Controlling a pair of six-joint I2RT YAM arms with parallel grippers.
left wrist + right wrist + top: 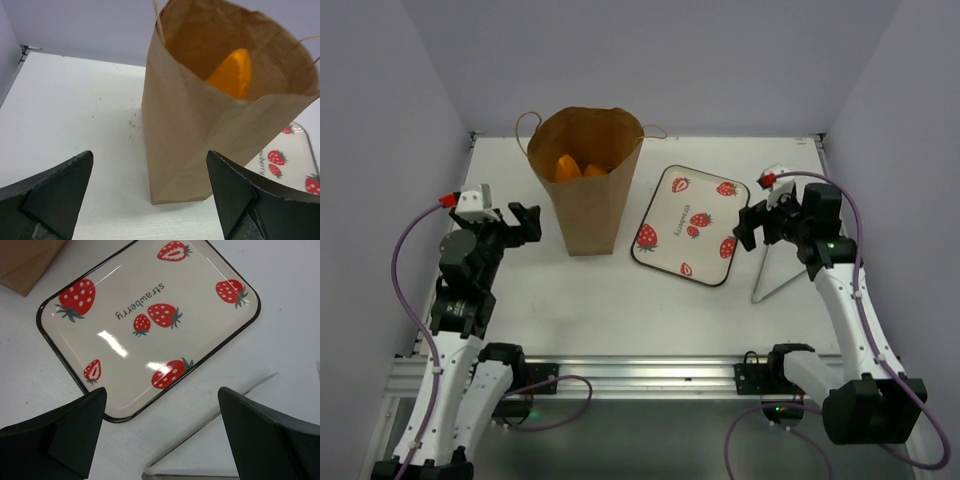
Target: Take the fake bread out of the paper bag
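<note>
A tall brown paper bag (588, 190) (200, 125) stands upright at the table's back middle, mouth open. Glossy orange fake bread (575, 168) (231, 74) lies inside it; only the top pieces show. My left gripper (527, 224) (150, 190) hovers left of the bag, open and empty, pointing at the bag's lower side. My right gripper (748, 226) (162, 432) hangs open and empty just right of the strawberry-print tray (688, 224) (150, 325), above the bare table by the tray's near edge.
The tray lies empty right of the bag. A thin triangular metal stand (775, 280) (210, 440) sits under the right arm. Purple-grey walls close the table at the back and sides.
</note>
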